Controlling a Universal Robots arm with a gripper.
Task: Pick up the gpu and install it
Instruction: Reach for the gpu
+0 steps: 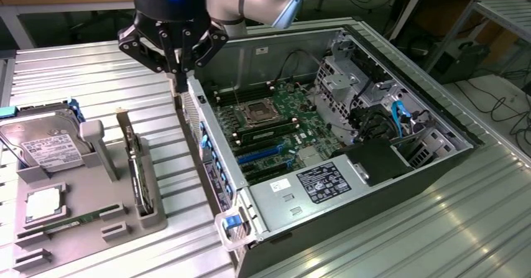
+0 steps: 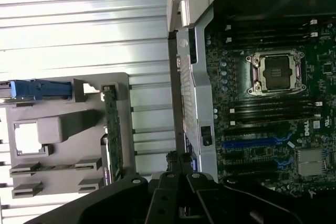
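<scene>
**Closed and empty over the case edge**

Hangs in the exterior view's upper left with the gripper (image 1: 176, 82) empty, jaws pressed together, just above the computer case (image 1: 198, 113) rear wall. With the gpu (image 1: 135, 163) standing on edge in the grey holder (image 1: 104, 188), lower left. Risks striking that wall if lowered here. Risks tipping the thin card if met with jaws together.

table (image 1: 83, 73): ribbed shiny metal | tray (image 1: 116, 194): matt grey plastic | case (image 1: 278, 197): dull bare metal | gpu (image 2: 113, 129): matt green board
</scene>
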